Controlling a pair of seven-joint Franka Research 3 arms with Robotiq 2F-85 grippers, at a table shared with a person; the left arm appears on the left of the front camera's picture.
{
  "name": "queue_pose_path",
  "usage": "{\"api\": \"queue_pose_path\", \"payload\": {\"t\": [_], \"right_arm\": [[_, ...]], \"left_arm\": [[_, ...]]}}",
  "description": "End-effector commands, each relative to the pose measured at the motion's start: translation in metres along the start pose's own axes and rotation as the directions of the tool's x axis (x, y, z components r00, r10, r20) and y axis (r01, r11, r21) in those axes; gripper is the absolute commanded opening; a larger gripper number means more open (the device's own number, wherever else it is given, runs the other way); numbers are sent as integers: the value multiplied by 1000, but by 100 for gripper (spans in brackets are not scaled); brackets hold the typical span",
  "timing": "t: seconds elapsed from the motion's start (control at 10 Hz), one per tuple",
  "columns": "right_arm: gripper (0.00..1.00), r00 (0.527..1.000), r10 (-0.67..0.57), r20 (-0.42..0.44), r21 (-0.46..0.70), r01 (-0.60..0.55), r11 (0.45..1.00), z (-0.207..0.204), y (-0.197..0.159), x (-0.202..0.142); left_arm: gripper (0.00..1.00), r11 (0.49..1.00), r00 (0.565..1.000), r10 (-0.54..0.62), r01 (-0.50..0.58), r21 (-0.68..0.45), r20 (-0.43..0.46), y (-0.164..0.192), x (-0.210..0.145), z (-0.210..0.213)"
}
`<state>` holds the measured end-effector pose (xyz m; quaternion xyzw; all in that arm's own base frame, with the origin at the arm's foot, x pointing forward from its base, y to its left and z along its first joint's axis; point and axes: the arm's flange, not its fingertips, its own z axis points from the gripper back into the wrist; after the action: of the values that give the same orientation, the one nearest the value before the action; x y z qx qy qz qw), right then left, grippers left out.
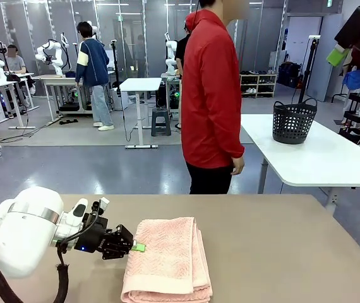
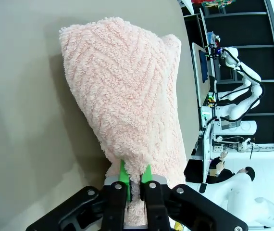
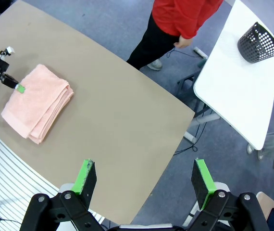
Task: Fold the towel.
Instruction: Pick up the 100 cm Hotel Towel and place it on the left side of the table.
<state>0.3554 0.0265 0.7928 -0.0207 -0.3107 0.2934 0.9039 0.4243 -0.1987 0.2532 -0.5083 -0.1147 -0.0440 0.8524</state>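
- A tan bench (image 1: 275,252) is seen stretching across the foreground, with a person in a red top (image 1: 210,95) standing at its far side, turned sideways, one hand hanging by the hip.
- A white bench (image 1: 331,154) is seen behind and to the right, with a dark basket (image 1: 293,121) set upright on its near end.
- The towel (image 1: 167,259), salmon-pink with a herringbone weave, is laid folded in several layers on the tan bench, left of centre and close to the robot's edge.
- The left arm (image 1: 25,230) is brought in low from the left, its end effector (image 1: 137,247) set against the towel's left edge.
- In the left wrist view, the left end effector (image 2: 133,179) is pinched nearly closed on a tuck of the towel's (image 2: 127,96) edge, the cloth caught between the green pads (image 2: 124,174).
- The right end effector (image 3: 144,179) is held high above the bench's near right corner, its fingers spread wide with nothing between them.
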Motion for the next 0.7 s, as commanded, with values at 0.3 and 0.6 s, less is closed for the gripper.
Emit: {"api": "queue_pose_path", "payload": {"t": [0.3,0.6], "right_arm": [[100,1000,4,3,0,-4,1000,1,-2,0],[100,1000,4,3,0,-4,1000,1,-2,0]], "left_arm": [[11,1000,1000,0,0,0,0,0,0,0],[11,998,999,-29,31,58,-42,12,-6,65]]}}
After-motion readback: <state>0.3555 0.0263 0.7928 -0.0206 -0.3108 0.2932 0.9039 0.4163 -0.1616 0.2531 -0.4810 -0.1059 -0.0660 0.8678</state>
